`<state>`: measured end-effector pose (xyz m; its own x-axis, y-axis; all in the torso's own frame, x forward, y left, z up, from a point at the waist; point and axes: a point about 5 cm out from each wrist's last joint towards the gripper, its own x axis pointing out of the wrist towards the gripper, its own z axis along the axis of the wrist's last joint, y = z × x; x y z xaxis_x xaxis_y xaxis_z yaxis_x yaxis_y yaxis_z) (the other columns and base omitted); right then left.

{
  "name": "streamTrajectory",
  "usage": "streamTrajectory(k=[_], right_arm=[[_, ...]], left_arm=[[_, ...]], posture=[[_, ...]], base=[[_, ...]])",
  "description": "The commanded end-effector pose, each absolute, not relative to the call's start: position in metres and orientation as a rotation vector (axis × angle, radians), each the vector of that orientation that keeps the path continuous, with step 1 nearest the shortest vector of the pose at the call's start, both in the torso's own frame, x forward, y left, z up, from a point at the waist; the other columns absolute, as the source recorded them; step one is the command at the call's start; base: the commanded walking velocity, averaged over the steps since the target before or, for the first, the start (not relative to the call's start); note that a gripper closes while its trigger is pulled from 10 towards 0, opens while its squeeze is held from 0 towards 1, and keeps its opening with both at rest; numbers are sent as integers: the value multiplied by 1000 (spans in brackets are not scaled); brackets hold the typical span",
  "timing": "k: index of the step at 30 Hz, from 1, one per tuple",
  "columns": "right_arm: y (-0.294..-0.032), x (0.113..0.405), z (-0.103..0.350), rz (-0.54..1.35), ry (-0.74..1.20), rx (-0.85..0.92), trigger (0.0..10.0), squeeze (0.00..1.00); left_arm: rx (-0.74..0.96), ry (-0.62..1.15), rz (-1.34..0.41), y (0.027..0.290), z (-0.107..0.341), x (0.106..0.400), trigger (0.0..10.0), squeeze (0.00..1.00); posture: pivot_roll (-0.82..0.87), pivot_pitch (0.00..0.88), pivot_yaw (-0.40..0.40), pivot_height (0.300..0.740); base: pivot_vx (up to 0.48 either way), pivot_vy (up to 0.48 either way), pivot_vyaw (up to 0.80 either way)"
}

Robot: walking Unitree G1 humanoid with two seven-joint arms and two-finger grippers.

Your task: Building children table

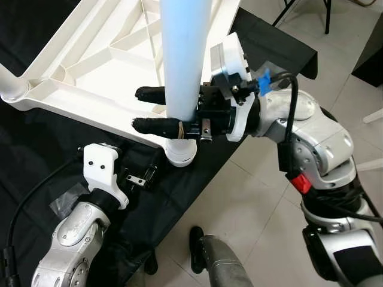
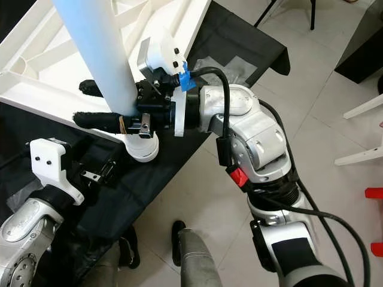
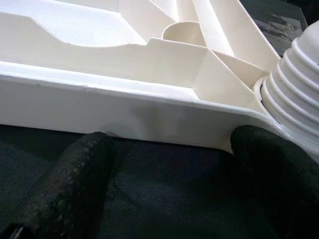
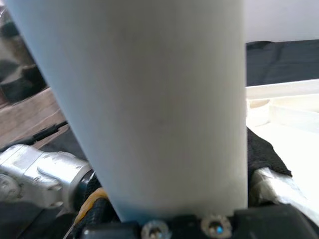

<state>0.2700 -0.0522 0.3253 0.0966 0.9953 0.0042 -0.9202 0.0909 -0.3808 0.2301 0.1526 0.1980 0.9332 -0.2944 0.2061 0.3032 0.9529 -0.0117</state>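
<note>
Assembly looks partway along: in the left eye view the right gripper (image 1: 157, 109) clasps the pale blue table leg (image 1: 184, 54), standing upright in the corner socket (image 1: 180, 152) of the upturned white tabletop (image 1: 90, 66) on black cloth (image 1: 36, 161). The right eye view shows that grasp just above the socket. In the left wrist view the left gripper (image 3: 174, 174) is spread wide, empty, beside the tabletop's rim. The right wrist view shows the leg close up. Other legs probably remain.
</note>
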Motion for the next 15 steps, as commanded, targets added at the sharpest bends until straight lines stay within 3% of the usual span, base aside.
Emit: streamTrajectory(k=[1, 15], right_arm=[[-43, 272, 284, 1509, -51, -257, 10000, 0], [-46, 272, 266, 1279, 38, -185, 10000, 0]], left_arm=[[-45, -177, -307, 153, 191, 227, 10000, 0], [-47, -182, -313, 151, 189, 231, 10000, 0]], posture=[[-104, 408, -84, 740], [-121, 385, -83, 740]], base=[[0, 0, 0], [0, 0, 0]])
